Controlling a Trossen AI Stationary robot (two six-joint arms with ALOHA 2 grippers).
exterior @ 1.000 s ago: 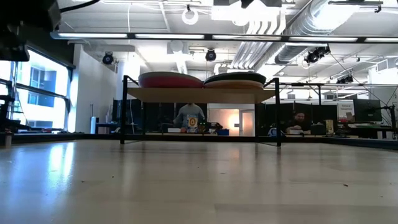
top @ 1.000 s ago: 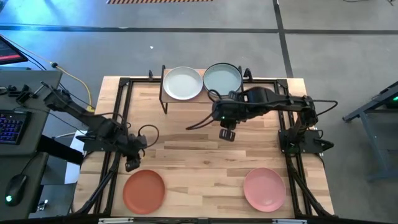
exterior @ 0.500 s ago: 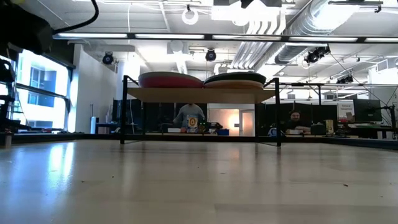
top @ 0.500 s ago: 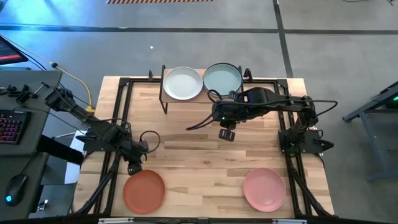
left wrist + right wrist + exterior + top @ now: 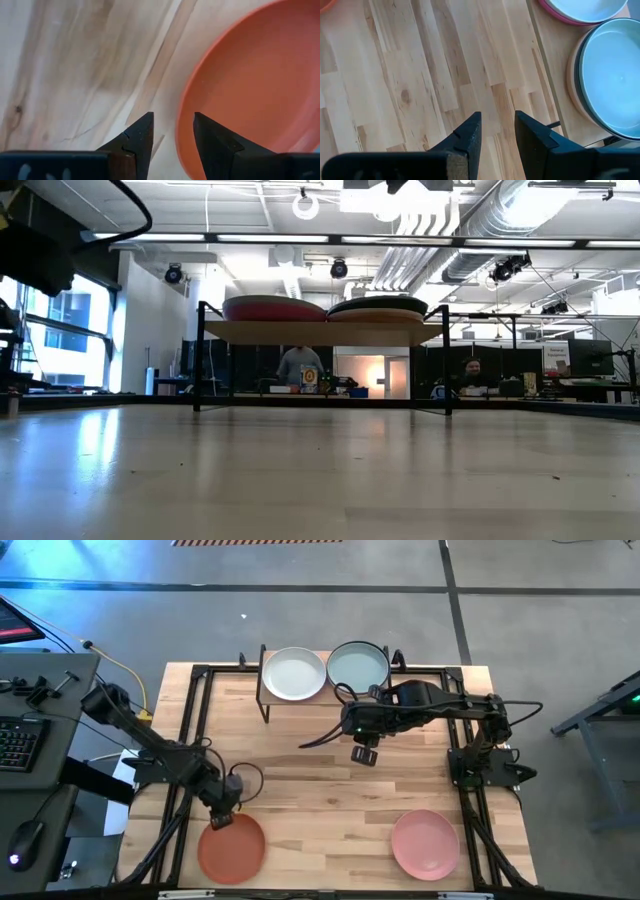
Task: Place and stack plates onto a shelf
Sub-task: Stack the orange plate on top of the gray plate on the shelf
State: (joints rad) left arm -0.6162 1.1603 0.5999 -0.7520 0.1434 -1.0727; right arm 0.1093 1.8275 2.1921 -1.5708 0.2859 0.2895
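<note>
High view: the left gripper (image 5: 224,817) hangs at the far rim of the orange plate (image 5: 232,848), near the table's front left. The pink plate (image 5: 425,844) lies front right, well apart. The shelf (image 5: 268,695) at the back carries two stacks, each topped by a pale plate. The right gripper (image 5: 364,754) waits over bare wood just in front of the shelf. If the left arm lifts before it has a firm bite, the plate could slide off or tip.

Low view: the shelf (image 5: 310,332) shows both stacks sitting slightly proud of its top. A careless placement could nudge a stack toward the edge.

Left wrist view: the left gripper (image 5: 173,137) is released, jaws apart, and the orange plate's (image 5: 250,95) rim lines up roughly with the gap between them. One finger (image 5: 141,135) sits over wood. Too shallow a descent and the jaws would close on air or pinch only the lip.

Right wrist view: the right gripper (image 5: 496,135) stands parted and empty, with the shelf stacks nearby. Moving early, it could cross the left arm's path.
</note>
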